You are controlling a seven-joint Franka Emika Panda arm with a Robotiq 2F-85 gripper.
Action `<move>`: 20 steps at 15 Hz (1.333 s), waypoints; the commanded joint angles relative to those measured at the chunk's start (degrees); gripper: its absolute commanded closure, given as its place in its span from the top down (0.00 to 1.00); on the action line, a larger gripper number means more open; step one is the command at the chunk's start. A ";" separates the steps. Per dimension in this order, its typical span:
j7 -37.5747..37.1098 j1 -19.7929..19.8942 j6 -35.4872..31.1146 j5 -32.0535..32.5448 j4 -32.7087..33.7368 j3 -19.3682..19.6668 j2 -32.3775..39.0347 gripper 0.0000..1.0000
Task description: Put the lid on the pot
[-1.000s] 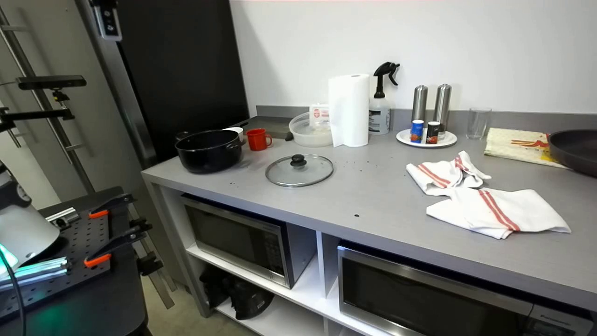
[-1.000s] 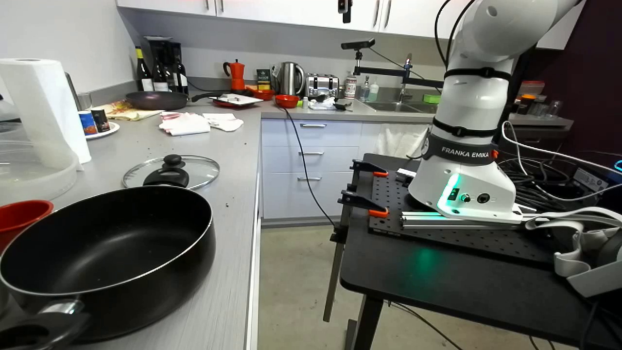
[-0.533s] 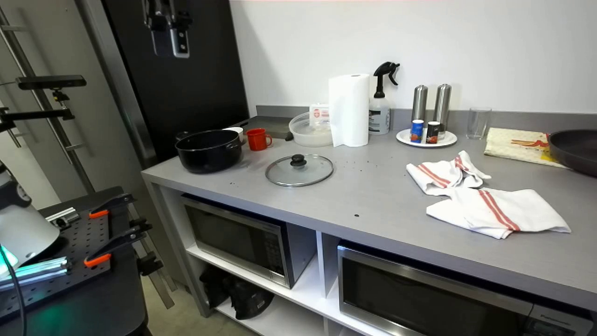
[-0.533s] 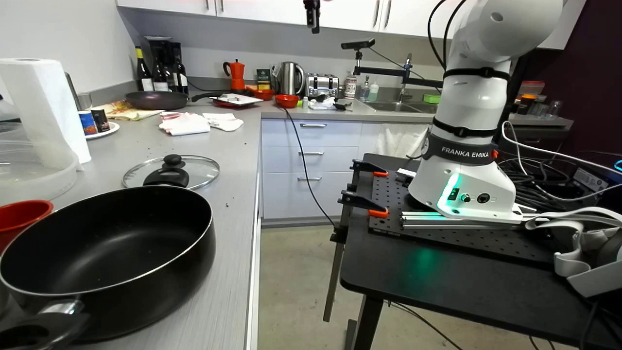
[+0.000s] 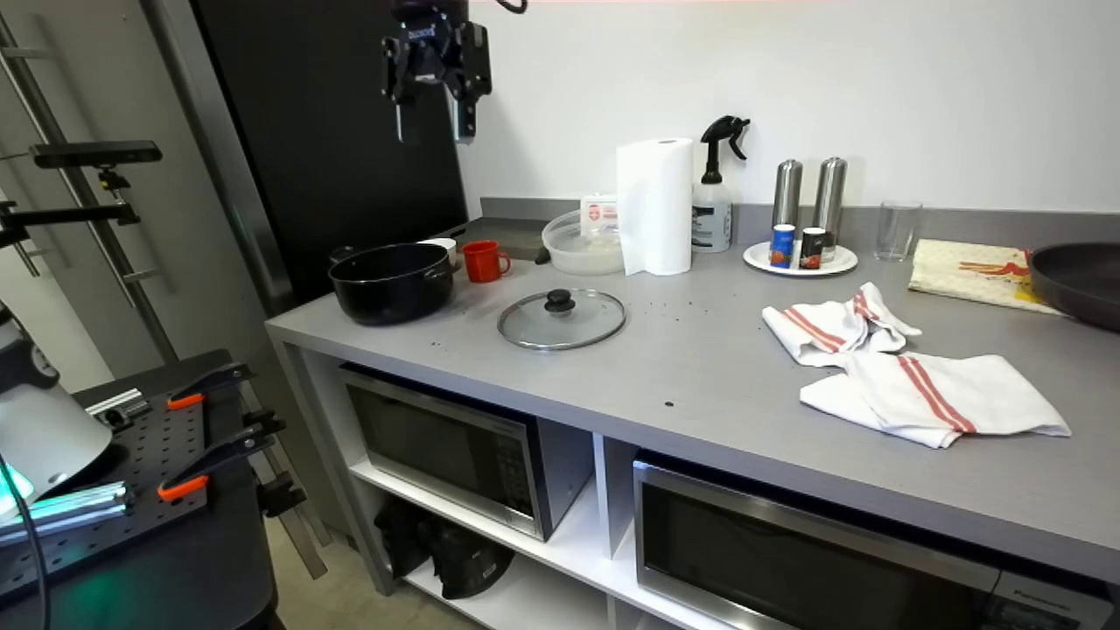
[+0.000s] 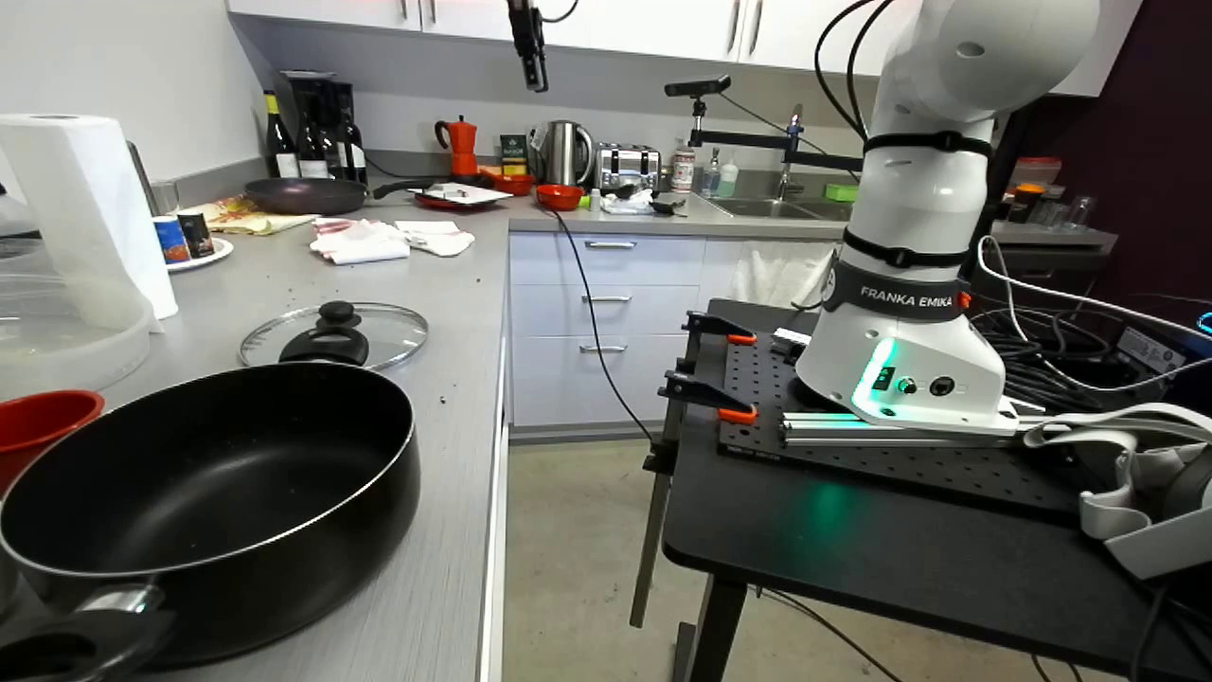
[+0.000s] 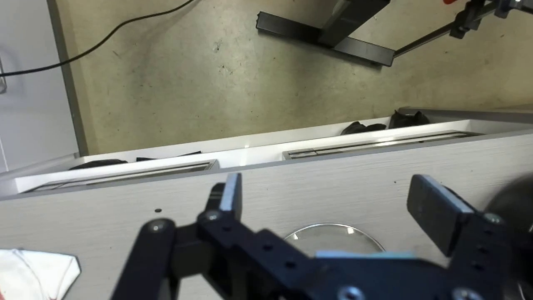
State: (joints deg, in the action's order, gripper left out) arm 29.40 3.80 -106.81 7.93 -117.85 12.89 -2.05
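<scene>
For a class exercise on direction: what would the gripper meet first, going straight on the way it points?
Probably the floor: the gripper points down and seems just in front of the counter. Depth is unclear; it might strike the counter instead.

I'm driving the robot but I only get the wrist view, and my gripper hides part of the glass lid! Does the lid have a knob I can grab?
Observer: Yes, a black knob stands up in the middle of the lid.
Operator: Cool! Am I touching it yet?
Observer: No. In both exterior views the gripper hangs up high, well apart from the lid.
Operator: Okay, then I'll go down slowly!
</scene>
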 commanded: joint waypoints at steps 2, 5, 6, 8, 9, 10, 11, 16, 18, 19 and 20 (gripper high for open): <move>2.09 1.14 -1.75 -1.70 9.70 -3.68 10.40 1.00; 1.37 1.26 -4.14 -1.26 14.16 -6.20 15.98 1.00; 1.05 1.23 -5.17 -0.90 15.45 -6.98 17.83 1.00; 0.74 1.18 -6.82 -0.61 18.07 -8.48 21.52 1.00; 0.58 1.08 -7.55 -0.37 19.41 -9.19 23.48 1.00; 0.67 1.07 -8.12 -0.17 20.61 -9.83 25.19 1.00; 0.55 0.96 -8.76 -0.01 21.90 -10.50 27.09 1.00; 0.53 0.19 -11.21 0.91 27.26 -13.28 34.64 1.00; 0.77 -0.13 -11.75 0.87 29.21 -14.30 37.35 1.00; 0.97 -0.22 -11.81 0.76 30.20 -14.78 38.59 1.00; 1.25 -0.32 -11.90 0.66 31.20 -15.31 39.94 1.00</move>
State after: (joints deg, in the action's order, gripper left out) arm 29.81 3.71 -118.63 7.96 -91.42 -1.18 33.49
